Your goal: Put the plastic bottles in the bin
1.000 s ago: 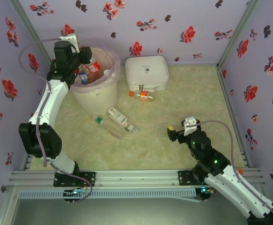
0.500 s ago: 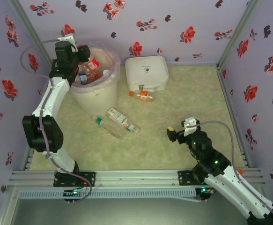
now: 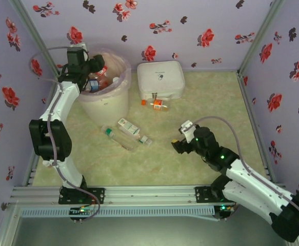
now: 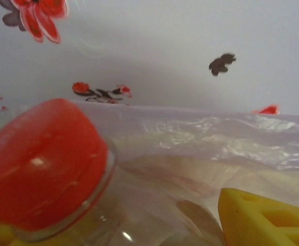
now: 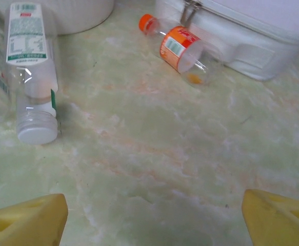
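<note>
Bottle up at the bin! The left gripper (image 3: 94,66) is reached out over the rim of the bin (image 3: 107,102) at the far left of the table (image 3: 216,102). Its jaws are letting go of a red-capped bottle (image 4: 52,174). From the left wrist, the red cap looms large with a yellow finger (image 4: 264,220) just to its right and the pink bag liner (image 4: 216,138) right behind. The grip is opening, though that close view is blurred, so how the pads meet the bottle is hard to read. The overhead view shows other bottles (image 3: 94,84) already lying inside the bin.

Over to the right gripper (image 3: 178,142), low over the middle of the table, jaws spread wide and nothing between them. Ahead of it, a white-capped bottle (image 5: 32,87) lies on its side. A green-capped bottle (image 3: 117,138) lies just beside that one, near the foot of the bin. Further back, an orange-capped bottle (image 5: 177,48) lies on its side against the front of the white case (image 5: 252,31).
</note>
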### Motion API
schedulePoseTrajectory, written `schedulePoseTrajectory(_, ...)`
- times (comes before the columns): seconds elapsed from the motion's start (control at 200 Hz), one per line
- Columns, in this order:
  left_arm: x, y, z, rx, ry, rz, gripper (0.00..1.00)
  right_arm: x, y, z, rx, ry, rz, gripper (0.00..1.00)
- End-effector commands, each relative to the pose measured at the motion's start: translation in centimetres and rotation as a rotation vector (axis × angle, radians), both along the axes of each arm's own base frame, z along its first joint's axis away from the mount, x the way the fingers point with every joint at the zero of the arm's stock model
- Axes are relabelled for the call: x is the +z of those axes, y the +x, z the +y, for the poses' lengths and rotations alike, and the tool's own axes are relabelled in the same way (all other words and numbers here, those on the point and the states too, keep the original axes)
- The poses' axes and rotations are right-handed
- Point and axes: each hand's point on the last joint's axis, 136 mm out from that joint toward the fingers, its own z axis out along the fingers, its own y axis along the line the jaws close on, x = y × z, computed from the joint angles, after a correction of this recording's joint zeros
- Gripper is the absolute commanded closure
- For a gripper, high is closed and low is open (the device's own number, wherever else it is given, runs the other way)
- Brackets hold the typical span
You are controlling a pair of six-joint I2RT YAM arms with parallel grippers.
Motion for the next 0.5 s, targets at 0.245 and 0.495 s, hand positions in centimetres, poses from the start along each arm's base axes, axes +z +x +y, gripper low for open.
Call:
schedulePoseTrajectory(0.245,5.1,-5.3,-0.5,-0.086,0.111,0.061,0.06,1.3,6.4,4.6,0.279,-0.135,-0.098,0.11)
schedulePoseTrajectory(0.495,11.0,-10.9,0.6,-0.083,0.151,-0.033,0.00,-1.0,12.4,4.5,0.309,-0.361,-0.151,0.07)
